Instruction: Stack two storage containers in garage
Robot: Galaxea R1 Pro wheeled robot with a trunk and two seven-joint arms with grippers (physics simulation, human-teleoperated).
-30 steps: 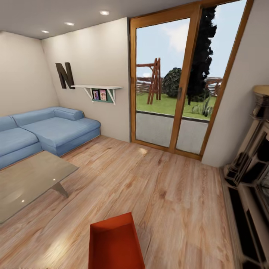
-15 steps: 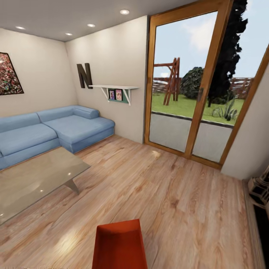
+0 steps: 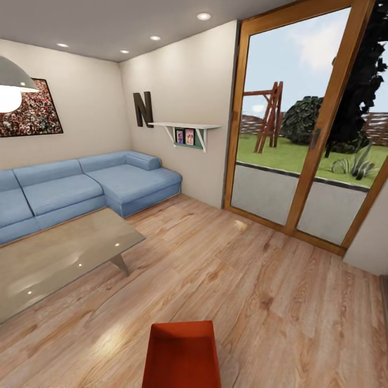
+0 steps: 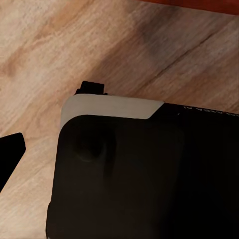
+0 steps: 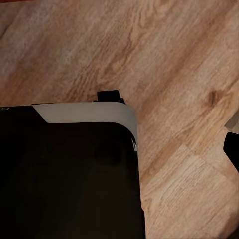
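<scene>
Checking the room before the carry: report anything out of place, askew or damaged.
One orange-red storage container sits on the wood-plank floor in open space, a bin in a tidy living room. The sofa, coffee table and glass doors look orderly and undamaged.

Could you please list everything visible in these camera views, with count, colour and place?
storage container: one, orange-red, bottom centre of the head view, over the wood-plank floor
sofa: one, blue, corner type, along the far walls
coffee table: one, glass top, in front of the sofa
glass doors: wood-framed, at right, garden beyond
wall shelf: one, white, holding two small pictures
letter N: one, dark, on the wall
framed picture: one, above the sofa
pendant lamp: one, upper left
robot body: black with a pale edge, in both wrist views
</scene>
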